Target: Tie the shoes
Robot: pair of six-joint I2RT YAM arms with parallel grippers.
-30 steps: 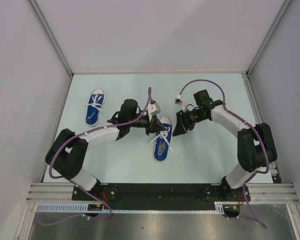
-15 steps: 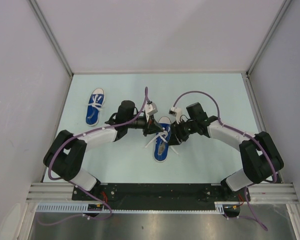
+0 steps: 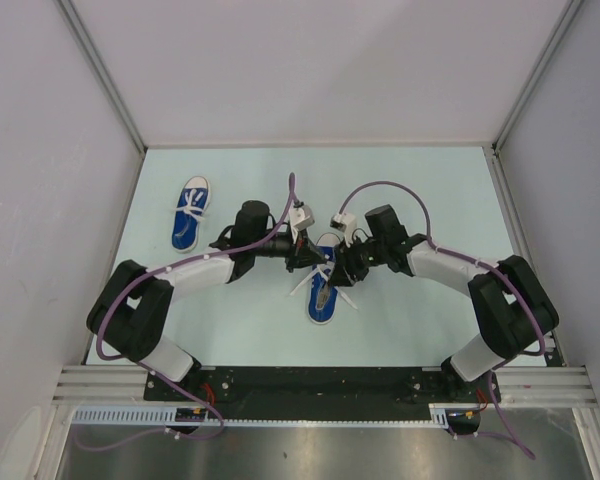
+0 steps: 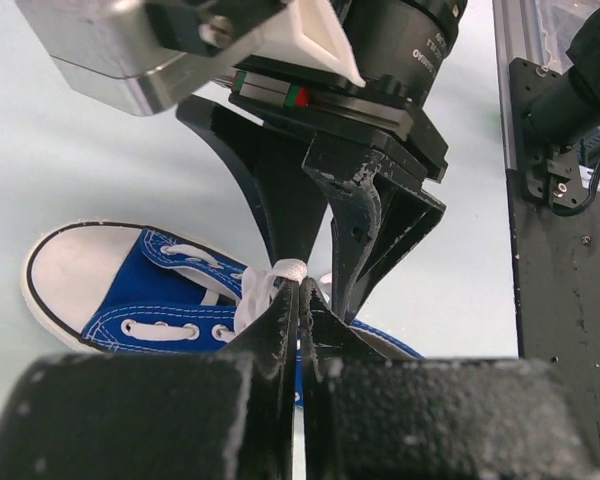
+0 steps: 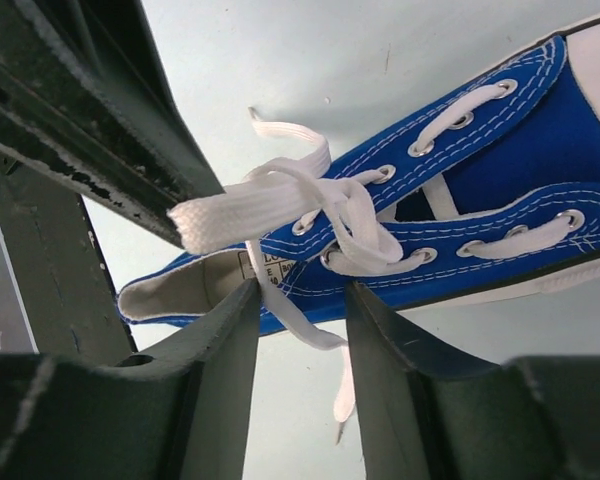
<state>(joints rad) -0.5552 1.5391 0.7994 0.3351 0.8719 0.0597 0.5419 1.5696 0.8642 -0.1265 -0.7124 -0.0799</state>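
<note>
A blue sneaker [image 3: 323, 290] with white toe cap lies mid-table, toe away from the arms; its laces are loose. My left gripper [image 3: 315, 257] is shut on a white lace loop [image 4: 283, 270] above that sneaker [image 4: 130, 300]. My right gripper [image 3: 344, 272] faces it from the right, jaws open, with a loose lace strand [image 5: 302, 325] between the fingers and the sneaker [image 5: 480, 190] just beyond. The left gripper's lace loop [image 5: 235, 210] shows there too. The second blue sneaker [image 3: 191, 213] lies at the far left with its laces tied.
Grey walls and metal rails enclose the pale table [image 3: 430, 310]. The black base rail [image 3: 320, 385] runs along the near edge. Purple cables arch over both arms.
My right gripper has moved left and down to the sneaker's right side, meeting the left gripper. The left gripper shifted slightly, still holding the lace.
</note>
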